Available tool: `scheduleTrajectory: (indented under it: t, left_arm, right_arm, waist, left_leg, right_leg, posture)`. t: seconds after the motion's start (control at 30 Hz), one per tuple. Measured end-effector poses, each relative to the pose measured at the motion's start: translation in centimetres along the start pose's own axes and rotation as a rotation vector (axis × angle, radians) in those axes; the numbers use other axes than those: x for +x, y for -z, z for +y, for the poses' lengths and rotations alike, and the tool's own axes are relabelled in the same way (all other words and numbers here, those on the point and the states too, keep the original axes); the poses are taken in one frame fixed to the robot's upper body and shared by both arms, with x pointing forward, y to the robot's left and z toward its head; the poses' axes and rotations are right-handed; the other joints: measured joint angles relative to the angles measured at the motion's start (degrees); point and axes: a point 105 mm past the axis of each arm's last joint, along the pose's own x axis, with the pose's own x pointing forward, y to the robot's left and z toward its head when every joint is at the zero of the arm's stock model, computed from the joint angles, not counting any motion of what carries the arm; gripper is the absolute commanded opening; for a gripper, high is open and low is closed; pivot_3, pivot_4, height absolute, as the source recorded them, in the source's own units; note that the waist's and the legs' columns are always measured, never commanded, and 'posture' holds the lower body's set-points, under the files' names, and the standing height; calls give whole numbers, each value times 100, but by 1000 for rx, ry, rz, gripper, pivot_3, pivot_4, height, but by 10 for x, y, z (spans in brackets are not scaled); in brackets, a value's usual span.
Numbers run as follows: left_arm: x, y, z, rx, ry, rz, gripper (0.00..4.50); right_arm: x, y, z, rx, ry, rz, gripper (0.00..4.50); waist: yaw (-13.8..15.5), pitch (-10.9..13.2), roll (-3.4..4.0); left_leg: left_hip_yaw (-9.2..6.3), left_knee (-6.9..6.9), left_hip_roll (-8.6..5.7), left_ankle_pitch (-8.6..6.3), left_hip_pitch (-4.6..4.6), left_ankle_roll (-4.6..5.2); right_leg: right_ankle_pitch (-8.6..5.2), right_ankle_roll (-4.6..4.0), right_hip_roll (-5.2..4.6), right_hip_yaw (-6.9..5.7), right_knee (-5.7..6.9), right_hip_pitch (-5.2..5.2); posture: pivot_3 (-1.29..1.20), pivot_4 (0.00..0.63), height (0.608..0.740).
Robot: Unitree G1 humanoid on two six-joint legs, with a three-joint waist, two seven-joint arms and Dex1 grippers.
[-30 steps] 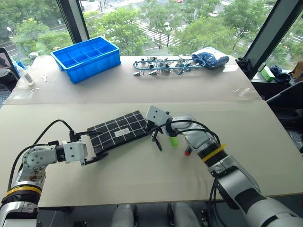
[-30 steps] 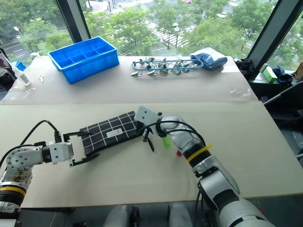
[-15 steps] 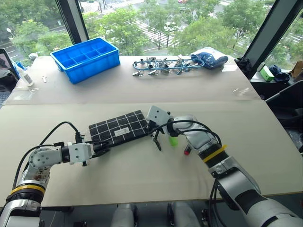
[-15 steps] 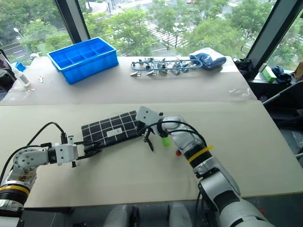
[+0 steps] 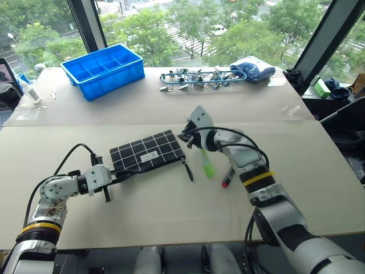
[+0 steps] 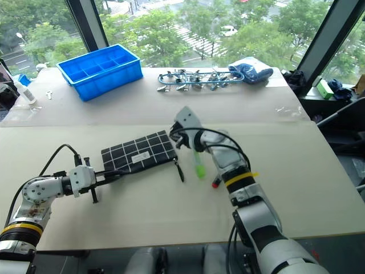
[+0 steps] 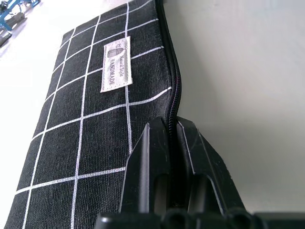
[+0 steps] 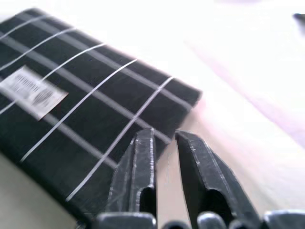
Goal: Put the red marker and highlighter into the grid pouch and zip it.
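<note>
The grid pouch (image 5: 147,154) lies flat on the table, its white label facing up and its black zipper strap (image 5: 187,170) trailing off the right end. My left gripper (image 5: 125,174) is shut on the zipper edge (image 7: 170,107) at the pouch's near left corner. My right gripper (image 5: 183,137) hovers just above the pouch's right end, open by a narrow gap with nothing between its fingers (image 8: 143,157). The lime-green highlighter (image 5: 206,162) lies on the table right of the strap. Beside it lies the red marker (image 5: 228,176), its red cap toward me.
A blue compartment bin (image 5: 102,69) stands at the back left. A row of metal clips (image 5: 194,79) and a blue cloth (image 5: 254,70) lie at the back. A white bottle (image 5: 31,91) stands at the far left edge.
My left gripper went from wide open around the pouch's left end to shut on its edge. My right gripper rose off the pouch's right end and opened a little.
</note>
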Motion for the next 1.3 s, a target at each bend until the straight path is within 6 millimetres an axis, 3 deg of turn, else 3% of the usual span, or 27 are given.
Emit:
scheduleTrajectory:
  t: [0.07,0.23,0.37,0.5,0.6,0.73,0.83,0.93,1.1,1.2,1.3]
  left_arm:
    - [2,-5,5,-36,-32,-22,0]
    - [9,-18,17,-139,-125,-80,0]
    - [11,-24,23,-203,-171,-103,0]
    - [15,-27,23,-221,-167,-110,0]
    - [16,-27,22,-232,-163,-109,0]
    - [16,-27,21,-233,-162,-111,0]
    - [16,-27,21,-233,-161,-112,0]
    - [19,-28,20,-239,-163,-123,0]
    - [21,-31,17,-235,-157,-137,0]
    - [21,-31,16,-237,-157,-139,0]
    - [21,-31,16,-240,-158,-140,0]
  right_arm:
    - [-9,-5,-6,56,-1,-8,3487]
    - [-51,-10,-20,71,7,2,3487]
    - [-72,14,-6,78,-8,75,3487]
    - [-55,45,38,113,-100,159,3487]
    - [-43,49,52,89,-99,176,3487]
    - [-27,51,37,83,-6,187,3487]
    - [-22,40,28,79,20,154,3487]
    - [-17,35,28,69,11,135,3487]
    - [-2,55,36,93,-14,190,3487]
    - [4,54,36,89,-14,187,3487]
    - [9,50,32,69,-5,175,2889]
  waist:
    - [-11,0,0]
    - [-2,0,-1]
    - [-23,-1,-3]
    - [-104,-1,-3]
    - [-93,-1,-3]
    - [-36,-1,-4]
    - [-16,0,-3]
    - [-21,-1,-3]
    - [-28,-1,-3]
    - [-27,-1,-3]
    - [-28,-1,-3]
  left_leg:
    - [-1,0,0,-1,-2,1]
    - [-5,0,-3,-5,-11,8]
    - [-6,-1,0,-5,-5,9]
    - [-5,-3,-1,-3,3,5]
    - [-6,0,-3,-1,3,3]
    - [-3,3,-6,-1,2,2]
    - [-3,1,-5,-1,1,2]
    - [-2,1,-4,-1,2,2]
    - [-2,1,-4,-1,1,2]
    - [-1,1,-4,0,1,1]
    - [-1,1,-4,-1,1,1]
  right_leg:
    - [0,0,0,1,-1,-2]
    - [1,3,-2,1,-8,-3]
    - [1,3,4,5,-8,-2]
    - [-2,-1,8,16,-11,-9]
    - [-2,-1,6,14,-10,-8]
    - [-1,0,2,14,-12,-6]
    - [-1,0,3,13,-10,-7]
    - [-1,0,4,13,-10,-6]
    - [-1,0,4,13,-10,-7]
    - [-1,0,4,13,-9,-6]
    - [-1,0,4,13,-9,-6]
  posture:
    - [0,150,740]
    - [0,150,740]
    - [0,150,740]
    - [0,150,740]
    - [0,150,740]
    - [0,150,740]
    - [0,150,740]
    - [0,150,740]
    - [0,150,740]
    - [0,150,740]
    - [0,150,740]
